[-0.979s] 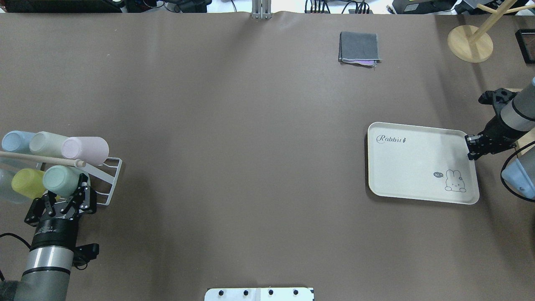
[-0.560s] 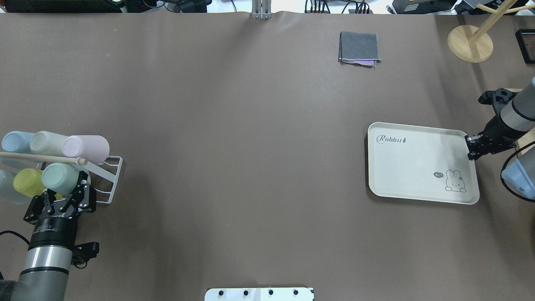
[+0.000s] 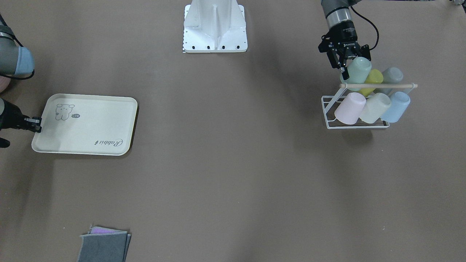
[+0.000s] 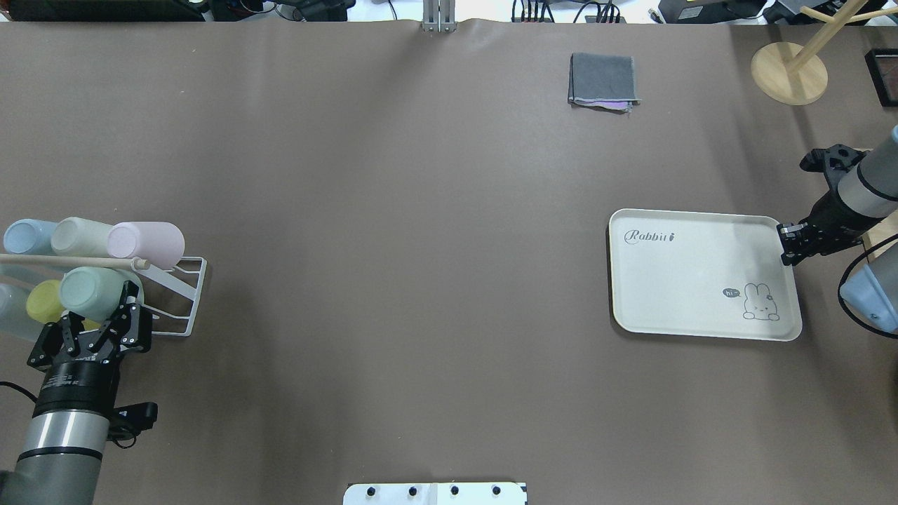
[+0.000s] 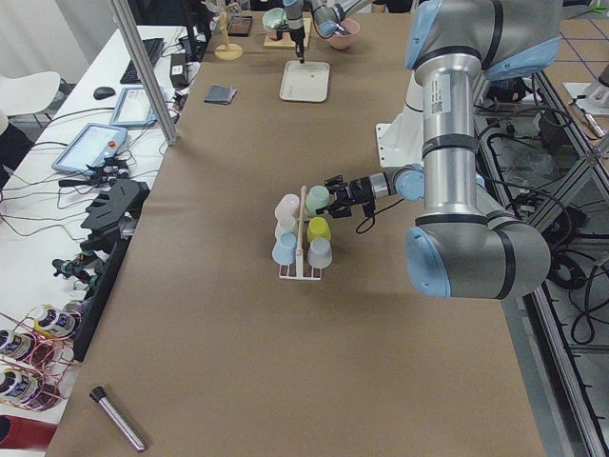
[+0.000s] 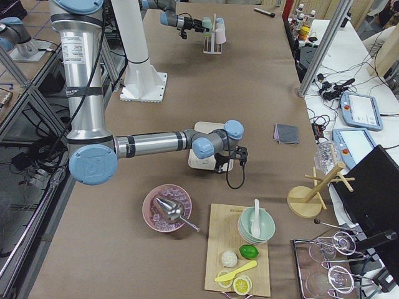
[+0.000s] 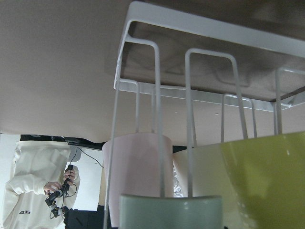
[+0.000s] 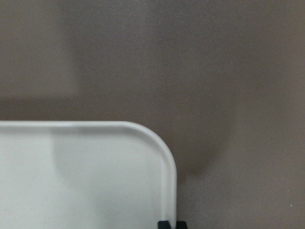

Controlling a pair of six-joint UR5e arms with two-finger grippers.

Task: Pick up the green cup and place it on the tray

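The mint-green cup [image 4: 88, 293] is being lifted off the white wire rack [image 4: 186, 298] at the table's left edge. It also shows in the front-facing view [image 3: 358, 69]. My left gripper [image 4: 98, 317] is shut on its rim end; in the left wrist view the cup's rim [image 7: 171, 212] fills the bottom. The cream tray [image 4: 687, 294] with the "Rabbit" script is at the right, being lifted at one edge. My right gripper [image 4: 784, 245] is shut on the rim at its right edge, as the right wrist view [image 8: 171, 224] shows at the tray's corner [image 8: 86, 176].
The rack also holds a lime cup [image 4: 43, 303], a pink cup [image 4: 146, 244], a pale whitish-green cup [image 4: 78, 237] and a blue cup [image 4: 24, 236] under a wooden rod [image 4: 70, 261]. A folded grey cloth [image 4: 603, 81] and a wooden stand base [image 4: 789, 72] are at the far side.
My left gripper has risen a little with the green cup, nudging the rack. My right gripper has shifted the tray a little to the left and away.
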